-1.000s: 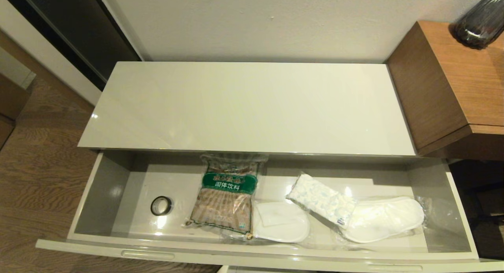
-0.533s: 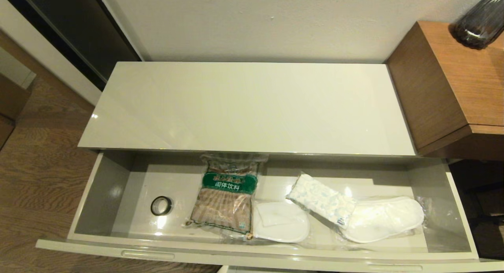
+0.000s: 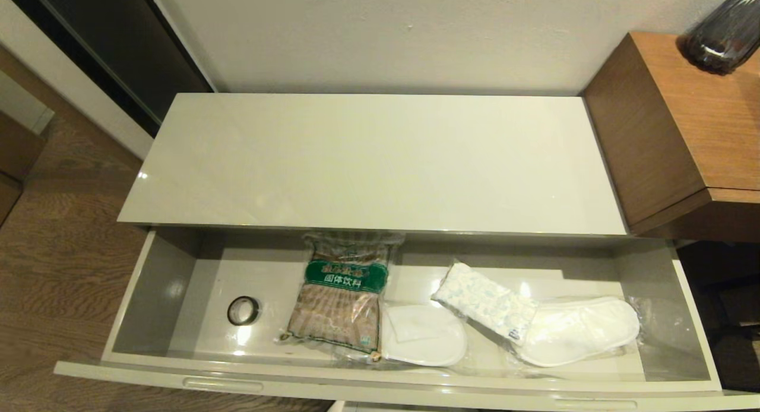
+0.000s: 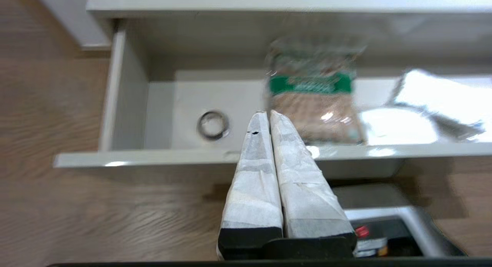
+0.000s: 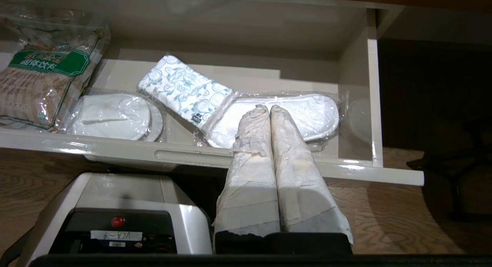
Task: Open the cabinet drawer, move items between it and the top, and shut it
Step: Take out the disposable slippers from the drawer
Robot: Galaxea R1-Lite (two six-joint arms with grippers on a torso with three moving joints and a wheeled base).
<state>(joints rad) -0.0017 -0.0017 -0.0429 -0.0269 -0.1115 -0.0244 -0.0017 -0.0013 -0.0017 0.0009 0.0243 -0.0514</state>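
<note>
While the head view is compared with the earlier pictures, nothing in it has shifted. The long shallow grey-beige cabinet drawer [image 3: 148, 293] stands pulled fully out below the glossy cream-beige cabinet top [image 3: 368, 162], which carries no item. Contents, from the robot's left to right: a small black tape roll [image 3: 243, 310] lying flat and apart; a brown packet with a green band [image 3: 341, 296]; a flat white slipper sealed in clear plastic [image 3: 424, 335], its edge touching the packet; a white soft tissue pack with faint blue print [image 3: 485, 302], lying aslant with one end resting on a second sealed white slipper [image 3: 585, 330]. An orange-brown wooden surface [image 3: 683, 127] rises at the right, a dark glass vase [image 3: 724, 35] on it. Neither arm shows in this view.

Left wrist view: the left gripper [image 4: 268, 114], fingers wrapped in white tape, is pressed shut with nothing between them, held above the wood floor [image 4: 57, 205] before the drawer's front rail, pointing toward the tape roll [image 4: 212, 124] and the packet [image 4: 313, 105].

Right wrist view: the right gripper [image 5: 269, 107], likewise taped, is closed and empty, held before the drawer front, with its tips in line with the right-hand slipper [image 5: 307, 115]. The tissue pack [image 5: 184, 90] lies just beside, overlapping that slipper.
</note>
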